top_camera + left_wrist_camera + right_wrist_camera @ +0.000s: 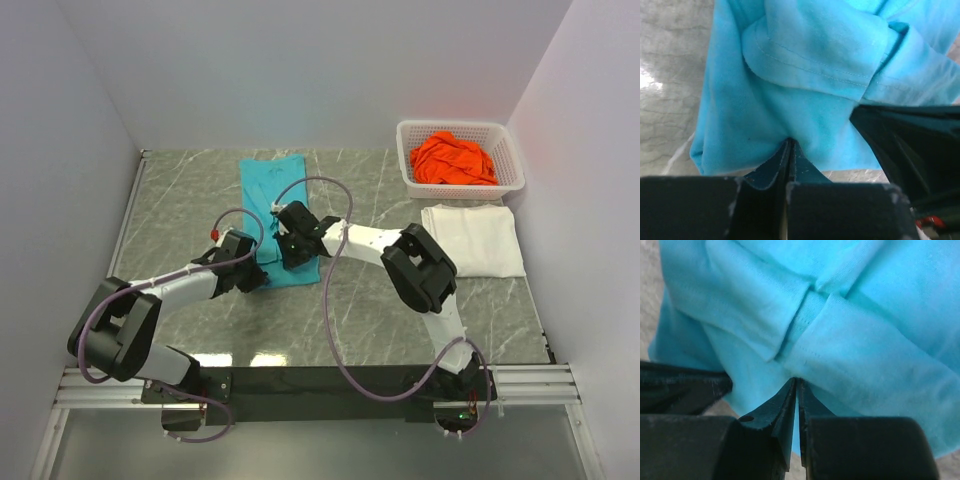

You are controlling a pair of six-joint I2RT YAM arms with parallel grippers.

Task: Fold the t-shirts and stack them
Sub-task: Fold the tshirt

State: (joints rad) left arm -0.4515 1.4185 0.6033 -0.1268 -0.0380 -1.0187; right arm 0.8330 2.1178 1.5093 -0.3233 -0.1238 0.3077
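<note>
Bright, even light from overhead – soft shadows only beneath the arms (380, 240), with white glare on the table (255, 358) near its front edge. The top view is sharp; the wrist views are softer – the teal t-shirt (805, 75) shows stitching, the right gripper (796, 382) blurs near the lens

The top view looks steeply down from above and behind the robot, taking in the whole grey marbled desk (180, 200). Each wrist view looks along its own fingers, the black left pincer (790, 145) and the black right pincer (796, 382). Both are pressed close to the solid teal cloth t-shirt (270, 180), which all three views share.
</note>
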